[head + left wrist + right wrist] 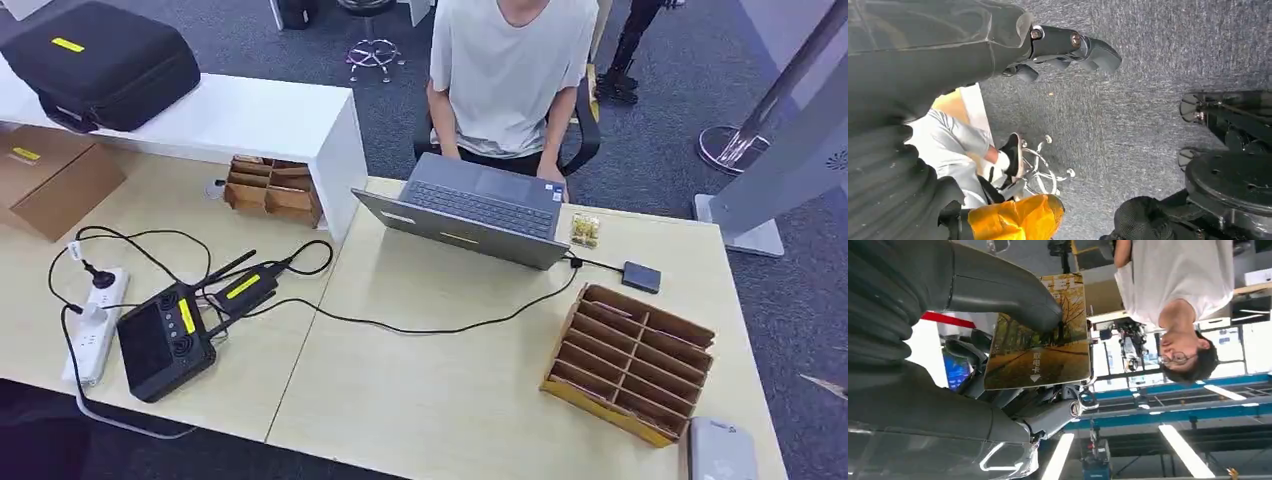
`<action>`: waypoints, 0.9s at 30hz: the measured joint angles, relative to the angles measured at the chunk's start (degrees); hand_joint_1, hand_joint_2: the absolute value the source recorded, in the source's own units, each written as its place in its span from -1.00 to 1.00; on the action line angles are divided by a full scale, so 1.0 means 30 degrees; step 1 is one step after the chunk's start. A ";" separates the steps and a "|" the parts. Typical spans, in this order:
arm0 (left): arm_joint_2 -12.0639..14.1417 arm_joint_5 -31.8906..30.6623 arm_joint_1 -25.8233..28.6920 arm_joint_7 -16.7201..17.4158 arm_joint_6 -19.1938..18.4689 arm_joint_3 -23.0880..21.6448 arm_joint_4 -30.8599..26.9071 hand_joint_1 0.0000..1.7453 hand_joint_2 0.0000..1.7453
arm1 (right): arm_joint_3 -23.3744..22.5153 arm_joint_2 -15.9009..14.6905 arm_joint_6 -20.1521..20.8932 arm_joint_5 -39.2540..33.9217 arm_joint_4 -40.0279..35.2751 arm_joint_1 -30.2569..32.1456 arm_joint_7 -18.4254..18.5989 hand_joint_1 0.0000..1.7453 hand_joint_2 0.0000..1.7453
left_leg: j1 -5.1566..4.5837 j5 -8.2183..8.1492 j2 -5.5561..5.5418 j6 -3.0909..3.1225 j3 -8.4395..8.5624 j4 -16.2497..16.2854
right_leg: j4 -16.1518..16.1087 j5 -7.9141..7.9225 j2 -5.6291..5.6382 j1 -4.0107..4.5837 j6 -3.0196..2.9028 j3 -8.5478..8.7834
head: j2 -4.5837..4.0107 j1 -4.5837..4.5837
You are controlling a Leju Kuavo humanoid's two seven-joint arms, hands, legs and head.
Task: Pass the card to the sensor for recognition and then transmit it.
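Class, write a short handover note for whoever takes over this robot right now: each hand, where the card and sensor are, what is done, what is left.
Right hand: holds the card, thumb pressed on its printed face.
Left hand: hangs over the carpet, fingers curled, holding nothing.
Sensor: probably the grey device at the table's near right corner, beside the cardboard rack.
Done: card picked up.
Left: present the card to the sensor, then pass it on.

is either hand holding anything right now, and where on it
The right hand holds the card, thumb pressed on its printed face near one edge, fingers behind it. The left hand holds nothing, its fingers curled.
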 joint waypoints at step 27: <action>0.0007 -0.0853 -0.0185 -0.0131 -0.0686 -0.0117 -0.0146 -1.00 1.00 | 0.2339 0.0911 -0.1708 0.2600 0.1184 0.0813 0.1661 1.00 1.00 | 0.0006 -0.0006 0.0049 0.0007 0.0029 -0.0011 | 0.0001 0.0000 0.0035 0.0007 -0.0002 0.0034 | 0.0000 -0.0007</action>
